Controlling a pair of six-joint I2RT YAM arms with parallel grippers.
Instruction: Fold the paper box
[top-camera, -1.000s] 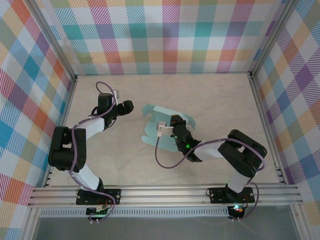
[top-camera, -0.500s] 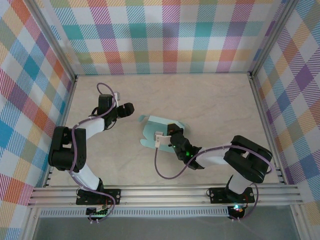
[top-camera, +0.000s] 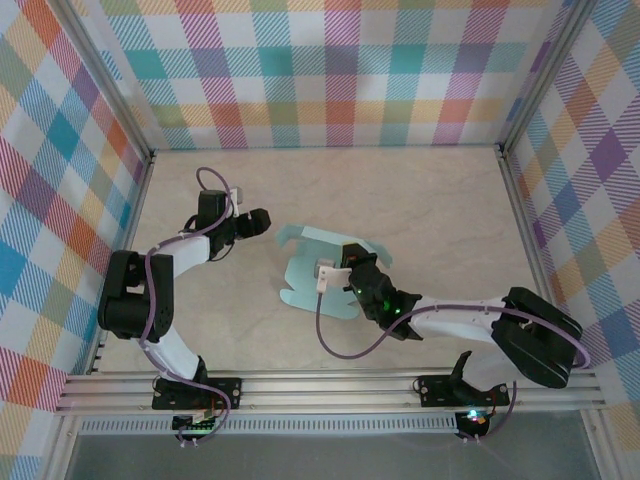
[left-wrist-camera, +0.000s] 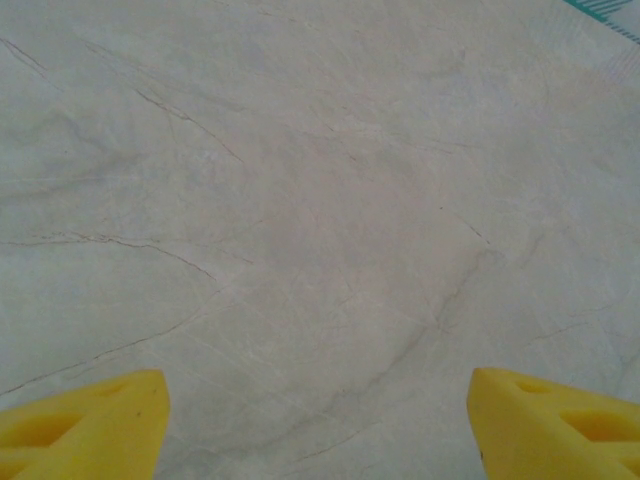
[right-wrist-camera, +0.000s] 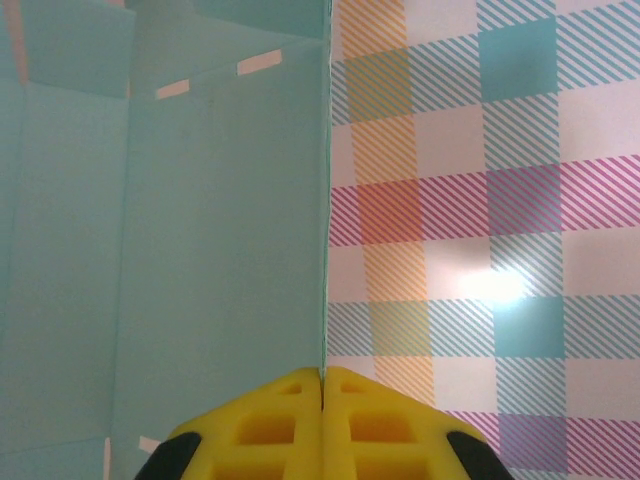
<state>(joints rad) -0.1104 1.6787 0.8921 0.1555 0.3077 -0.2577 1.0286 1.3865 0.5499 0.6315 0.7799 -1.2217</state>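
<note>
Right jaws pinch the paper box edge; left jaws spread, holding nothing.
The paper box (top-camera: 308, 258) is a mint-teal die-cut sheet. Its thin edge (right-wrist-camera: 326, 200) runs straight out from between the pressed-together yellow fingertips (right-wrist-camera: 290, 388). The left jaws are over bare worktop (left-wrist-camera: 320, 200), near the sheet but not touching.
</note>
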